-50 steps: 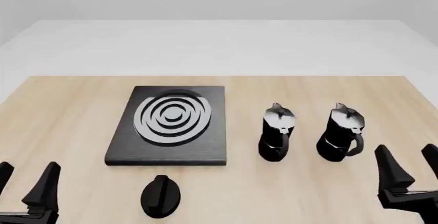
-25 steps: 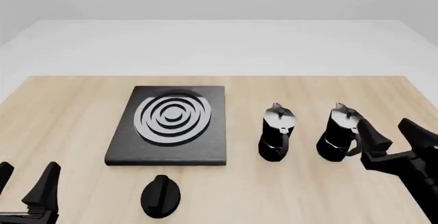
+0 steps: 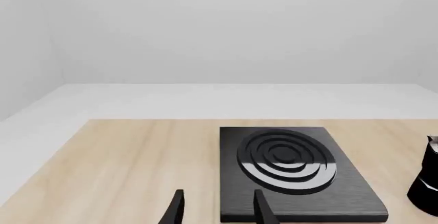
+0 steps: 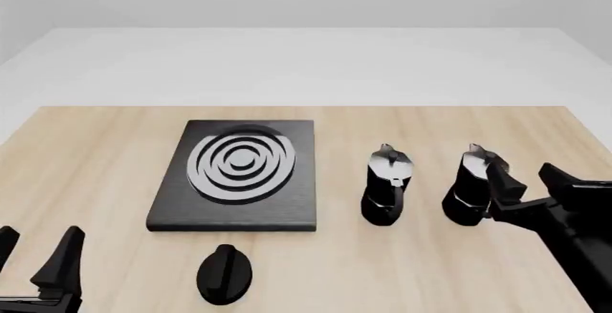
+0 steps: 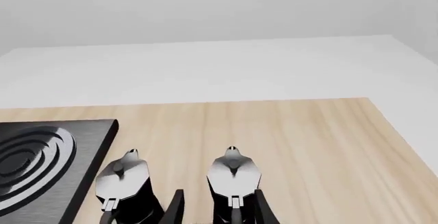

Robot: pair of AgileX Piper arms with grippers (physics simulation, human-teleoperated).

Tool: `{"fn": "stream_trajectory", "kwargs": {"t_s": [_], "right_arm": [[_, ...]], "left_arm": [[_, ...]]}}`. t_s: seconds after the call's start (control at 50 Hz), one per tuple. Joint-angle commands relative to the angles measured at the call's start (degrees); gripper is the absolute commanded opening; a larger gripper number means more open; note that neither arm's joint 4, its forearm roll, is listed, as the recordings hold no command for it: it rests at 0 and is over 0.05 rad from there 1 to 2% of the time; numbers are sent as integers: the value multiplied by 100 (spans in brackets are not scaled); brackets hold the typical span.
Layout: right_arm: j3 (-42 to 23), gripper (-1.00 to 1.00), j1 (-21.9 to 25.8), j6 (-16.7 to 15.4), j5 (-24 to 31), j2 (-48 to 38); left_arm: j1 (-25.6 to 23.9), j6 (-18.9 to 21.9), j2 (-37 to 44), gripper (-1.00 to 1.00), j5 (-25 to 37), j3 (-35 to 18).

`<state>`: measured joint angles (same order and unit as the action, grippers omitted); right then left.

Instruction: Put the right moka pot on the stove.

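Note:
The right moka pot (image 4: 469,184), black with a silvery lid, stands upright on the wooden table; its twin (image 4: 386,186) stands to its left. The stove (image 4: 239,216), a black slab with silver rings, lies further left. My right gripper (image 4: 532,182) is open, just right of and in front of the right moka pot, one finger near its handle. In the right wrist view the pot (image 5: 233,175) stands between the open fingertips (image 5: 176,203), with the twin (image 5: 123,183) and stove (image 5: 92,131) beside it. My left gripper (image 4: 36,257) is open and empty at the front left; its view shows the stove (image 3: 301,203) ahead.
A black round knob (image 4: 225,273) lies on the table in front of the stove. The table's right edge (image 4: 593,137) runs close to my right arm. The twin pot shows at the edge of the left wrist view (image 3: 427,183).
My right gripper has risen from the front right corner and moved forward and left up to the right moka pot. The left arm and both pots have not moved.

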<state>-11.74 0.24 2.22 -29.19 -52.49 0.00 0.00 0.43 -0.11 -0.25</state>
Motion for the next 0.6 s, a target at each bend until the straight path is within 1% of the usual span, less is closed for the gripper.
{"fn": "stream_trajectory", "kwargs": {"t_s": [0.02,0.04,0.22,0.38,0.4,0.44,0.6], "right_arm": [[59,100,-44,72,-478,-600],[94,100,-48,95,-593,-689],[158,100,-98,133,-860,-1023],[170,100,-144,127,-933,-1194],[167,100,-183,75,-954,-1266],[185,100,-197,125,-993,-1291],[239,100,-284,125,-1162,-1529]], "left_arm": [[0,0,0,100,0,0],[0,0,0,100,0,0],[0,0,0,100,0,0],[0,0,0,100,0,0],[0,0,0,100,0,0],[0,0,0,100,0,0],[0,0,0,100,0,0]]}}
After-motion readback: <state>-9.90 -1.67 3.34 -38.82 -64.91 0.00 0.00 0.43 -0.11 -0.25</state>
